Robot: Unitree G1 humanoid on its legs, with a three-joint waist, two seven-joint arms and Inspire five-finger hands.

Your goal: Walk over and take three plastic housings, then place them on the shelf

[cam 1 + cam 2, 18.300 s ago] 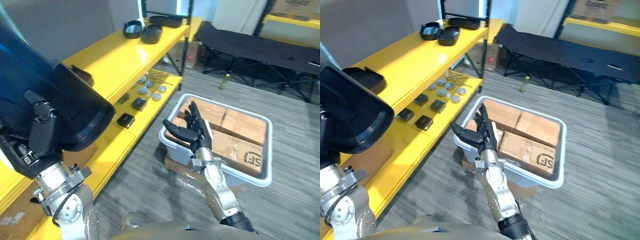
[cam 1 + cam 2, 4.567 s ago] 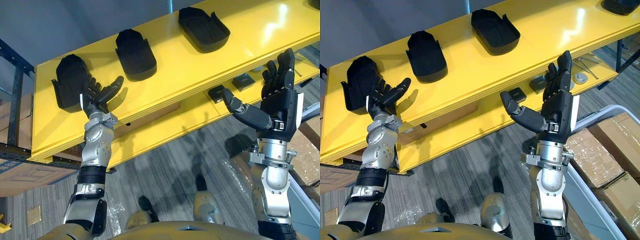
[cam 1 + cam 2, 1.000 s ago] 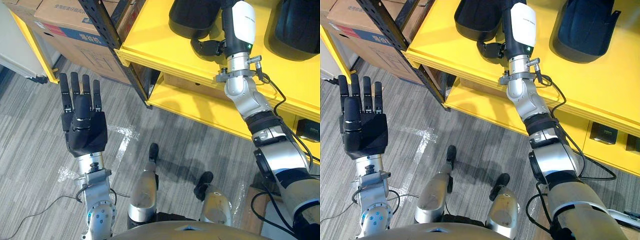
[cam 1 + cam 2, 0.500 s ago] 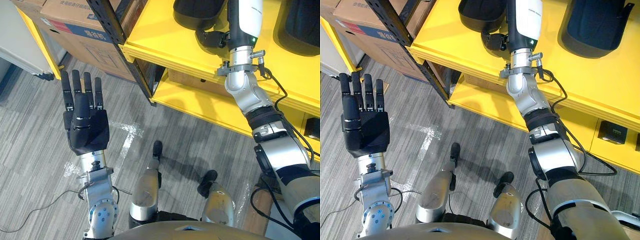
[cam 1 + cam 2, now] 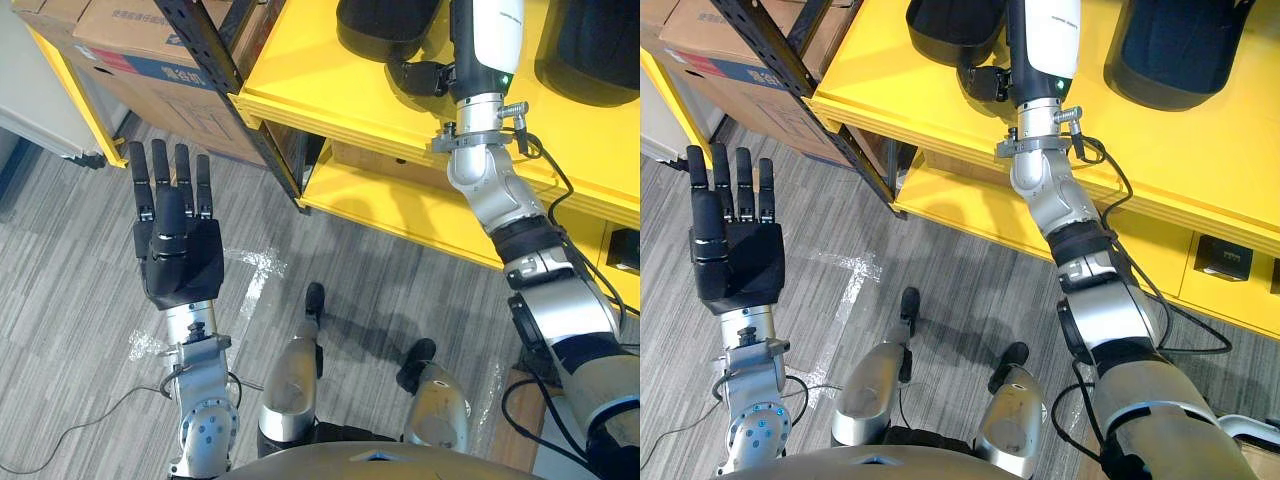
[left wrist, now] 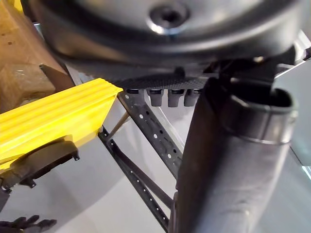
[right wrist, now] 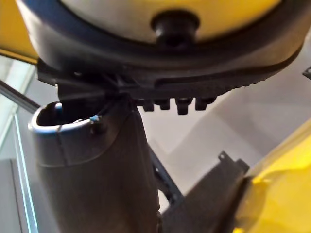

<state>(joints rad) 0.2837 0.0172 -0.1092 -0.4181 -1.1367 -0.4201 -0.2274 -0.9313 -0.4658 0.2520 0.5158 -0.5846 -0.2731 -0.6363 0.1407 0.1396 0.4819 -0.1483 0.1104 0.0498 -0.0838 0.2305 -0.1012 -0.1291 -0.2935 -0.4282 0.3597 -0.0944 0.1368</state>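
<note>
L hand, nearest, lower L: held upright over the grey floor, fingers straight and close together, holding nothing. White tape marks lie on the floor just beside it.

R arm reaches up and away to the yellow shelf. A black post stands at the shelf's L corner, w/ cardboard boxes beyond it, upper L.

Lower level: a small black box sits at the far R edge.

Top level: two black housings rest on the shelf, well apart. Housing 1 sits near the L corner. Housing 2 sits to its R.

R hand is over the top level betw. the two, just beside housing 1. Its thumb points toward that housing's near edge; whether they touch cannot be told. R wrist view: fingers in a straight row, thumb standing apart, nothing gripped. The hand is wide and empty. Neither hand carries a housing; both housings in view are on the shelf.
</note>
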